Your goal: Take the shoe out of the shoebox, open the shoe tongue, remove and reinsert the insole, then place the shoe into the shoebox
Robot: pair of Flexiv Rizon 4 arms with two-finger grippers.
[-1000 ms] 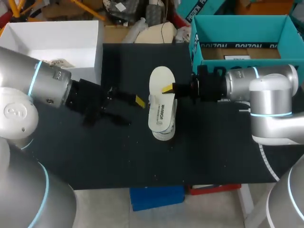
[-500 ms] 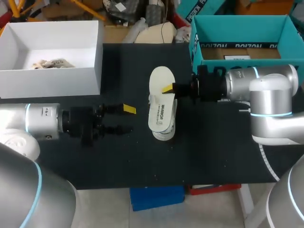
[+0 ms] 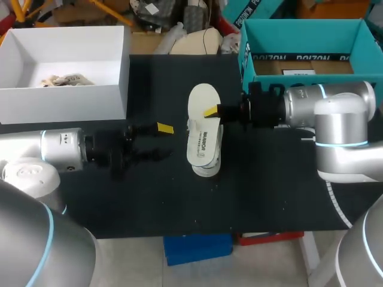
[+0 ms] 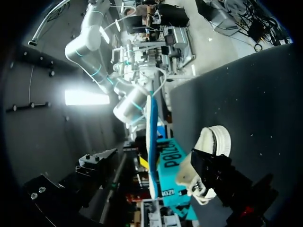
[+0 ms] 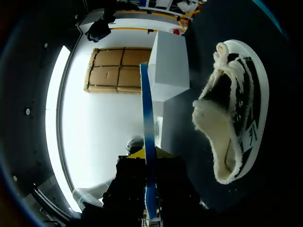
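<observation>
The shoe (image 3: 204,150) is seen standing upright near the middle of the table (image 3: 269,191), out of the shoebox (image 3: 304,48). It is a pale shoe with a white sole, dark side panels and a thick cream fleece lining that spills from the collar and tongue, shown best in the right wrist view (image 5: 234,113). Its sole is turned down toward the table.

The insole (image 3: 200,98) is held above the far end of the shoe by the right claw (image 3: 212,111), whose two fingers are closed on it from both sides. From above the insole is shown as a white oval. In both wrist views it is seen edge-on as a thin strip with a blue edge (image 5: 146,109) (image 4: 151,137).

The left claw (image 3: 160,142) is held low over the table beside the shoe, apart from it. Its fingers are spread wide and nothing is gripped between them.

The table is covered in a plain black surface. The teal shoebox is found open at the far right corner, behind the right arm. A white box (image 3: 66,95) is found at the far left corner, with crumpled paper (image 3: 63,79) lying inside it.
</observation>
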